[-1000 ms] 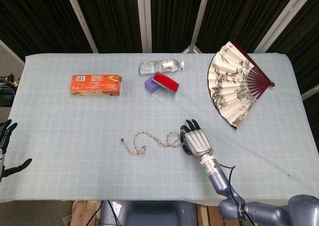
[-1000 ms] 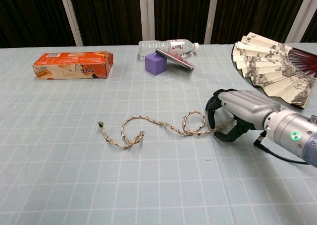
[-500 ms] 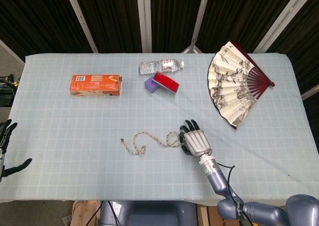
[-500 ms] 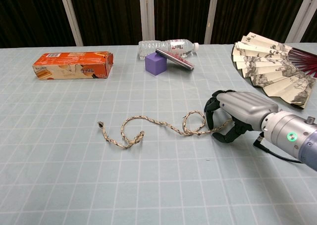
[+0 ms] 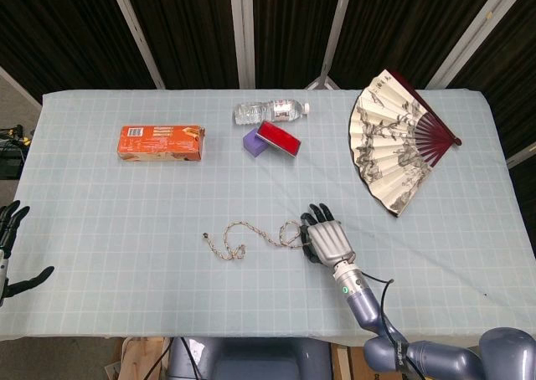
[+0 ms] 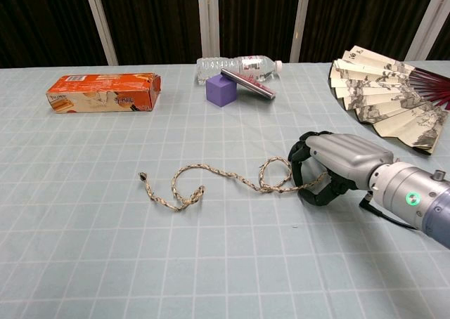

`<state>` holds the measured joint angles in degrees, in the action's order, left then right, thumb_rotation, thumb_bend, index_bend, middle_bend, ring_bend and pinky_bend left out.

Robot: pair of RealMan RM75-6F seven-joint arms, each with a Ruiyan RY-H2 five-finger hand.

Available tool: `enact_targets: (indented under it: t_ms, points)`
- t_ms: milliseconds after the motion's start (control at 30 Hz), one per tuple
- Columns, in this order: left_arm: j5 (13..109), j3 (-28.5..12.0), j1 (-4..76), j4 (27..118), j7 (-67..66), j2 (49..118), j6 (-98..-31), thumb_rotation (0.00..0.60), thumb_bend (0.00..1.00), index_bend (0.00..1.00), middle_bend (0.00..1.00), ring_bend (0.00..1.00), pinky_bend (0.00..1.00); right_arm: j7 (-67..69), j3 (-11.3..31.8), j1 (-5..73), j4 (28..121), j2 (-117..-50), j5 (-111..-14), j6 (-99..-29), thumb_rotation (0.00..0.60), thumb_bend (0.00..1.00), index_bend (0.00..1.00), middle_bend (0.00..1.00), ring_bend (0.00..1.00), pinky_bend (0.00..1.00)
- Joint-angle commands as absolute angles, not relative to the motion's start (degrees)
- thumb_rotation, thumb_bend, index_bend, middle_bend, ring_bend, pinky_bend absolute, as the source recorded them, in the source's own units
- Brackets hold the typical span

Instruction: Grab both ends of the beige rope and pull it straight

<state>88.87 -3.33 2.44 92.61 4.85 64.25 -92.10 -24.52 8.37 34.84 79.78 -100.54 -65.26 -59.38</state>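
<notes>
The beige rope (image 5: 243, 223) (image 6: 232, 176) lies curled on the pale checked tablecloth, with a small loop near its left end and a larger loop near its right end. My right hand (image 5: 328, 239) (image 6: 330, 166) arches over the rope's right end. Its fingers (image 6: 301, 154) curl down on one side and the thumb on the other, with a gap between them through which the rope runs. My left hand (image 5: 12, 244) hangs off the table's left edge with its fingers spread, far from the rope's left end (image 6: 143, 176). It holds nothing.
An orange box (image 5: 161, 142) lies at the back left. A water bottle (image 5: 270, 110), a purple block (image 5: 252, 144) and a red case (image 5: 278, 138) sit at the back centre. An open paper fan (image 5: 394, 141) lies at the back right.
My right hand has crept slightly left and nearer over the rope's right end. The rope and my left hand have not moved.
</notes>
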Motion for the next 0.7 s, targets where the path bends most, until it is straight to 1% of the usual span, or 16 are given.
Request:
enact_targets:
  t_ms: [33,300,400,467,700]
  points:
    - [88.92,-3.34,2.43,92.65,4.8,64.28,-92.17,0.6,0.16,0.07,0.0,0.0,0.0,-24.61,8.42,34.8,80.02,-100.43,-65.08,-59.42,0.6,0.44,0.57,0.24,0.05,0.04]
    - [88.88,-3.29,2.37,92.71,4.57,64.34,-92.09,0.6,0.16,0.07,0.0,0.0,0.0,-25.0,8.4,34.52,80.91,-99.74,-64.84,-59.84,0.6,0.45,0.59,0.24,0.05,0.04]
    - [88.96,-3.28,2.37,92.74,4.53,64.36,-92.11,0.6,0.16,0.07,0.0,0.0,0.0,-25.19,8.57,34.41,81.88,-99.05,-64.86,-60.23,0.6,0.5,0.61,0.24,0.05,0.04]
    - [89.01,-3.28,2.37,92.75,4.53,64.36,-92.13,0.6,0.16,0.07,0.0,0.0,0.0,-25.31,8.66,34.33,82.83,-98.38,-65.08,-60.58,0.6,0.52,0.61,0.24,0.05,0.04]
    - [89.48,-3.02,2.34,92.86,4.35,64.32,-92.13,0.6,0.16,0.07,0.0,0.0,0.0,-25.33,8.37,33.31,87.8,-94.84,-66.71,-62.72,0.6,0.52,0.62,0.24,0.05,0.04]
